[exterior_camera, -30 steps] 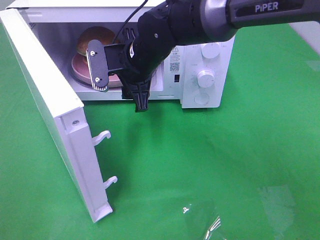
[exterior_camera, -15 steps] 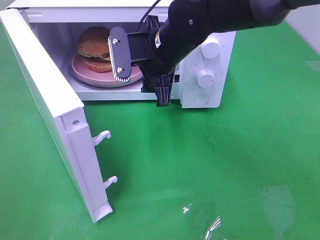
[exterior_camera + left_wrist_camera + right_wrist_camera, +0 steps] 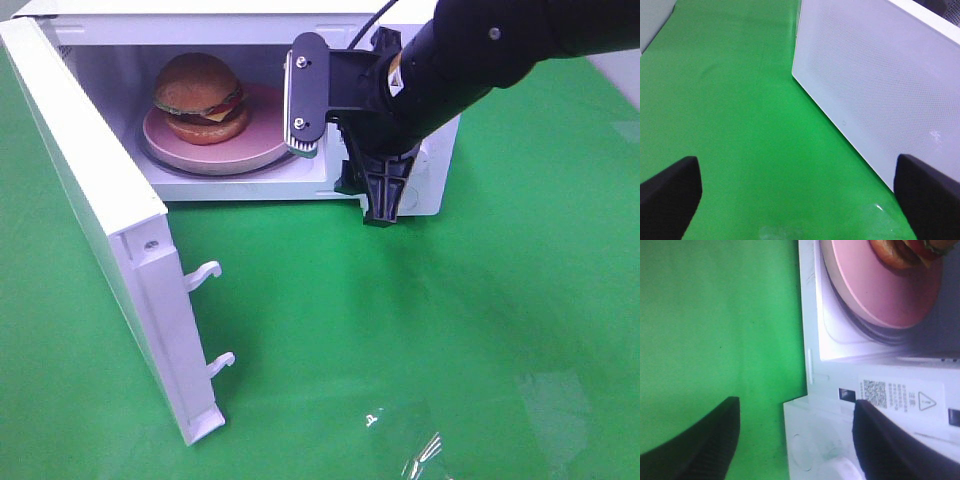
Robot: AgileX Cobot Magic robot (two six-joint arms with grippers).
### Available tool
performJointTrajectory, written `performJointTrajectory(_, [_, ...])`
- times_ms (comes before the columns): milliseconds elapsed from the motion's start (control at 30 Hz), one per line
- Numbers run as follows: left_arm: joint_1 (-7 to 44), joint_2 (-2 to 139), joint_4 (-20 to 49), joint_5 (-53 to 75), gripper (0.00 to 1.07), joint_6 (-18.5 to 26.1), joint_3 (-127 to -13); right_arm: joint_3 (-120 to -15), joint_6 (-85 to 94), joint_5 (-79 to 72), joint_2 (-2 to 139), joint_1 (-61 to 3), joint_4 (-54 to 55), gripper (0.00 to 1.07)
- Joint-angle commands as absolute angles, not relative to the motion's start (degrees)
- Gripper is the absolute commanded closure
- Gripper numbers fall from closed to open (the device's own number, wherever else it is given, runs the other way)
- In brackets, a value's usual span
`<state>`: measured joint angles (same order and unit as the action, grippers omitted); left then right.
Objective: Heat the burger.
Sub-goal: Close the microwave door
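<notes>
The burger (image 3: 198, 88) sits on a round pink plate (image 3: 222, 150) inside the white microwave (image 3: 200, 12), whose door (image 3: 95, 200) hangs wide open at the left. My right gripper (image 3: 342, 150) hovers open and empty just outside the cavity, in front of the control panel, to the right of the plate. In the right wrist view its open jaws (image 3: 797, 445) frame the microwave's front edge (image 3: 810, 360), with the plate (image 3: 875, 290) and part of the burger (image 3: 905, 250) beyond. My left gripper (image 3: 800, 200) is open over the green cloth beside the door's outer face (image 3: 880, 85).
Green cloth (image 3: 450, 330) covers the table. Two white latch hooks (image 3: 205, 272) stick out from the open door's edge. A crinkled clear film (image 3: 405, 440) lies near the front edge. The right arm (image 3: 500, 40) hides most of the control panel.
My right gripper has pulled back out of the microwave opening and moved right, uncovering the burger and plate. The burger, plate and door have stayed put.
</notes>
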<state>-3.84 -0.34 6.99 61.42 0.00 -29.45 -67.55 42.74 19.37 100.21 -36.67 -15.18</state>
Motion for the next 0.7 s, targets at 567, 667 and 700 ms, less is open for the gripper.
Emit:
performJointTrajectory(567, [-4.01, -1.2, 7.28, 61.02, 0.1, -0.57, -29.45, -49.5, 0.0, 18.33, 76.6, -36.33, -11.69, 0.42])
performJointTrajectory(667, [-4.01, -1.2, 7.28, 61.02, 0.1, -0.57, -29.45, -46.35, -3.09, 19.14, 72.14, -36.33, -11.4, 0.38])
performJointTrajectory(700, [-4.01, -1.2, 7.28, 61.02, 0.1, -0.57, -29.45, -46.35, -3.09, 19.14, 72.14, -36.33, -11.4, 0.38])
